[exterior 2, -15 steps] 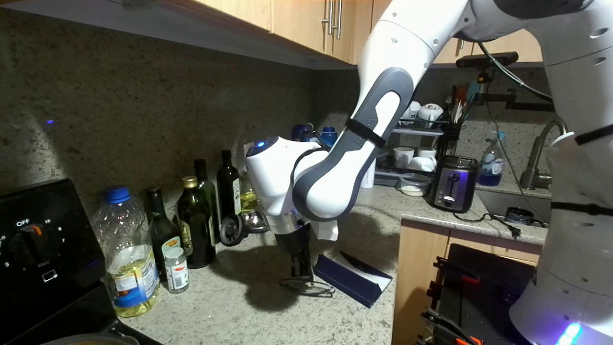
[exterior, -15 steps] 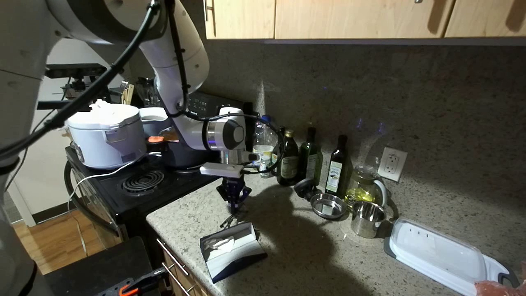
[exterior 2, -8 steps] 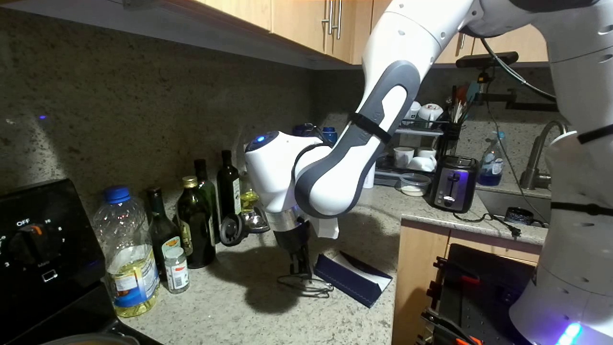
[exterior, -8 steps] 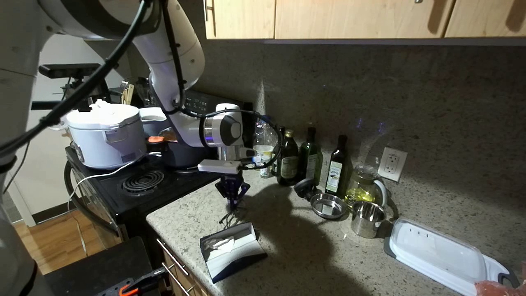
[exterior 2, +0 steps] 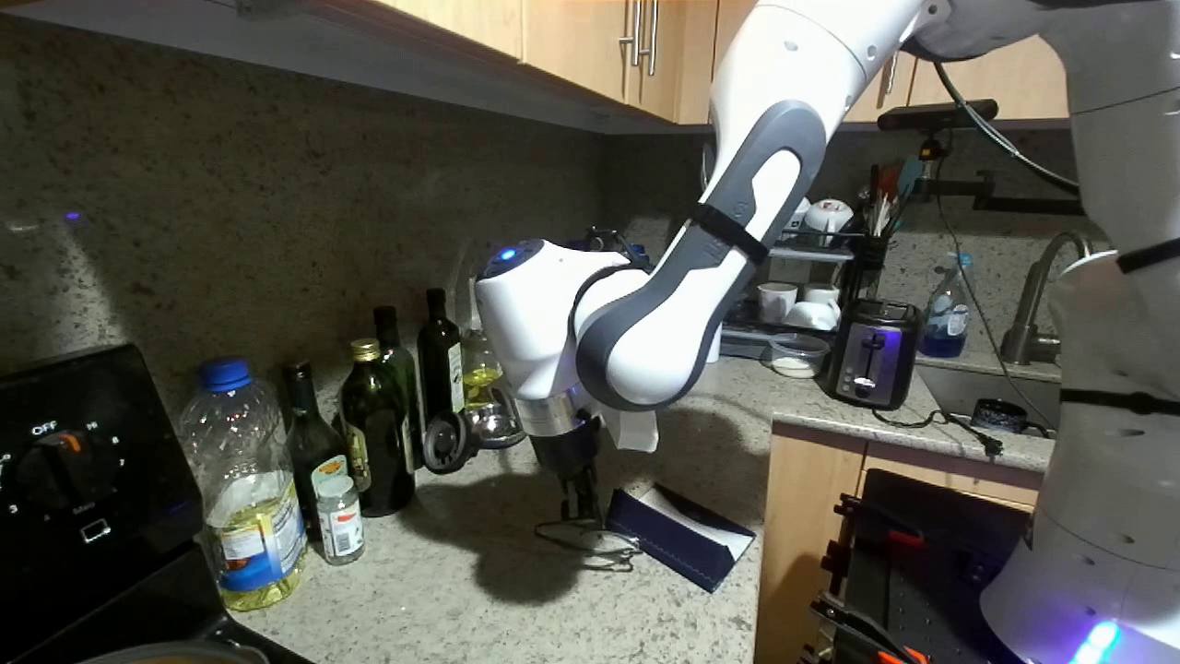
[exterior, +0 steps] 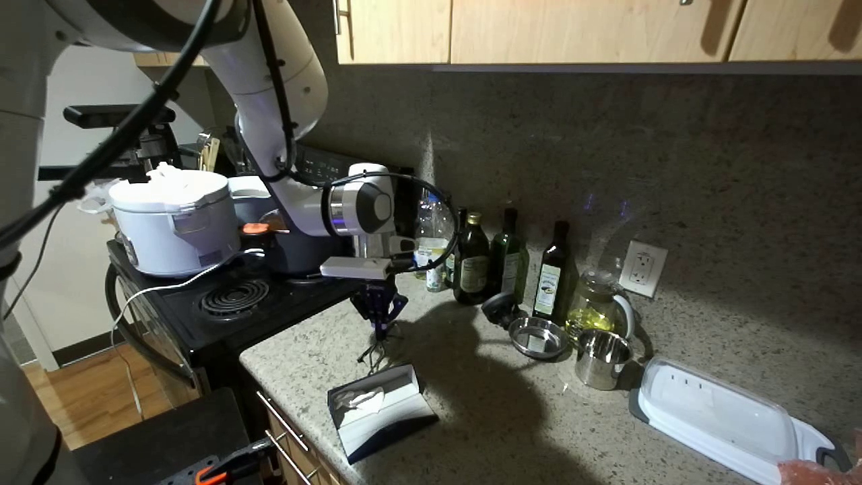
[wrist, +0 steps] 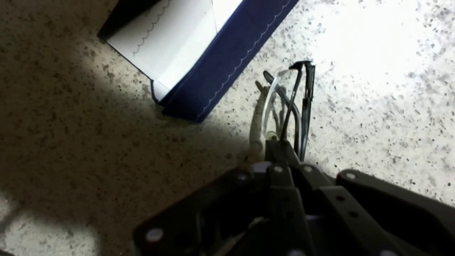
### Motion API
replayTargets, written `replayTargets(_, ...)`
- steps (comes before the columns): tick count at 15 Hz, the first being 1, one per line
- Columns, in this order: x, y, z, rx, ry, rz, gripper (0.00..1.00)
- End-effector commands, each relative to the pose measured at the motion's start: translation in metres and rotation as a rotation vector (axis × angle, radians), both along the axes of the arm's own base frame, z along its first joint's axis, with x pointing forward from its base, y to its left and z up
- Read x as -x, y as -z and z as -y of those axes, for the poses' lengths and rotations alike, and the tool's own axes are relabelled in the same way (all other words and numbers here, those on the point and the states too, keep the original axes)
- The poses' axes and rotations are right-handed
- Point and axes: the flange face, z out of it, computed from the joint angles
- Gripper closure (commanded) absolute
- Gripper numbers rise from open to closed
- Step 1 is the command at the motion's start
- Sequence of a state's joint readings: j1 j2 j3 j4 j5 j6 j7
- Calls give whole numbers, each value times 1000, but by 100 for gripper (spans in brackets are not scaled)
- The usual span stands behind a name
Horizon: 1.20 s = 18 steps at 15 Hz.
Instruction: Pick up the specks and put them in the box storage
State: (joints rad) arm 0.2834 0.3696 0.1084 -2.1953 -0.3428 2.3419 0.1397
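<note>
The specks are thin dark-rimmed glasses (wrist: pixel 307 103). They show in both exterior views (exterior: pixel 372 357) (exterior 2: pixel 599 553). My gripper (wrist: pixel 278 141) is shut on a thin part of them. In the exterior views the gripper (exterior: pixel 381 335) (exterior 2: pixel 581 513) holds them tilted, low over the counter. I cannot tell whether their lower end touches it. The box storage (wrist: pixel 231 67) is an open dark blue case with a pale inside. It lies on the counter close beside the glasses, in both exterior views (exterior: pixel 390 412) (exterior 2: pixel 668 539). Something whitish lies inside it.
Dark bottles (exterior: pixel 473 263) stand along the back wall. A steel dish (exterior: pixel 538 338), a steel cup (exterior: pixel 603 360) and a glass jug (exterior: pixel 596 306) are beside them. A white tray (exterior: pixel 720 417) lies farther along. The stove (exterior: pixel 232 296) adjoins the counter. The case lies near the counter's front edge.
My gripper has risen slightly, and its end of the glasses has come up with it. The glasses hang more steeply. The case has not moved.
</note>
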Motion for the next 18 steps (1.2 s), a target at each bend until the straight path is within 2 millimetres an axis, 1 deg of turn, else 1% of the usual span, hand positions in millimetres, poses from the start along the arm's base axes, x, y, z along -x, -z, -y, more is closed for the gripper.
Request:
replayTargets(1, 9, -18, 6, 23, 22, 23, 100)
replayTargets(5, 11, -28, 12, 29, 33, 32, 100)
replayTargets(9, 11, -40, 23, 29, 52, 41, 100)
replayTargets(15, 13, -66, 45, 35, 95, 64, 100)
replayTargets(18, 18, -81, 55, 35, 120, 78, 100)
